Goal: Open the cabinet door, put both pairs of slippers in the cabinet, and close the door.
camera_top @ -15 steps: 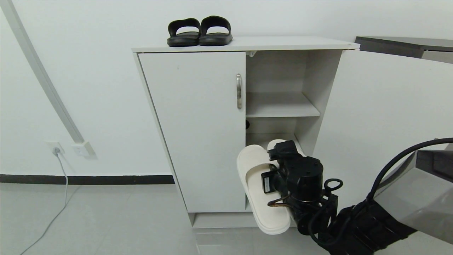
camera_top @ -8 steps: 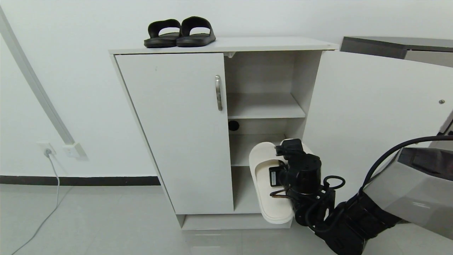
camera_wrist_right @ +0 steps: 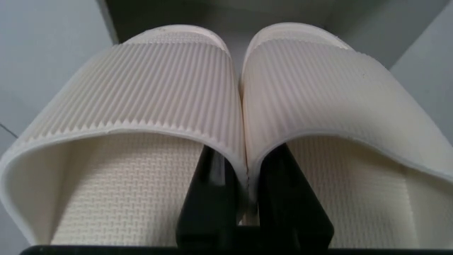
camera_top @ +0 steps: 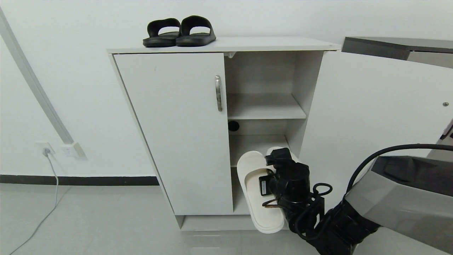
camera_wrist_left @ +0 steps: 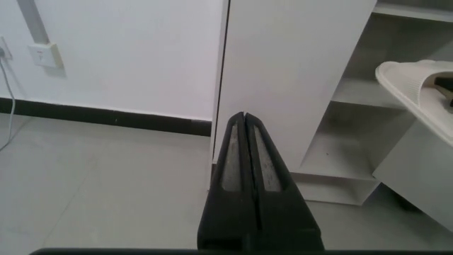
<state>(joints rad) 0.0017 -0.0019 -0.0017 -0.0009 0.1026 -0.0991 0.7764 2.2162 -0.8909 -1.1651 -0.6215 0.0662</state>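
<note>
The white cabinet (camera_top: 177,141) has its left door shut and its right door (camera_top: 371,124) swung open, showing the upper shelf (camera_top: 265,108) and a lower shelf (camera_top: 254,145). A black pair of slippers (camera_top: 178,31) sits on the cabinet top. My right gripper (camera_top: 274,168) is shut on the white pair of slippers (camera_top: 256,191), held low in front of the open compartment, toes toward the lower shelf. Its fingers (camera_wrist_right: 212,205) pinch the two inner edges of the white slippers (camera_wrist_right: 141,106) together. My left gripper (camera_wrist_left: 245,120) is shut on nothing, out in front of the closed door (camera_wrist_left: 297,71).
A metal handle (camera_top: 219,92) is on the closed door. The open door stands close on the right of my right arm. A wall socket with a cable (camera_top: 44,150) is at the lower left, and a grey unit (camera_top: 389,46) stands behind the open door.
The head camera shifted, sliding the cabinet left in the picture. Since half a second ago my right gripper with the white slippers has moved a little left and lower.
</note>
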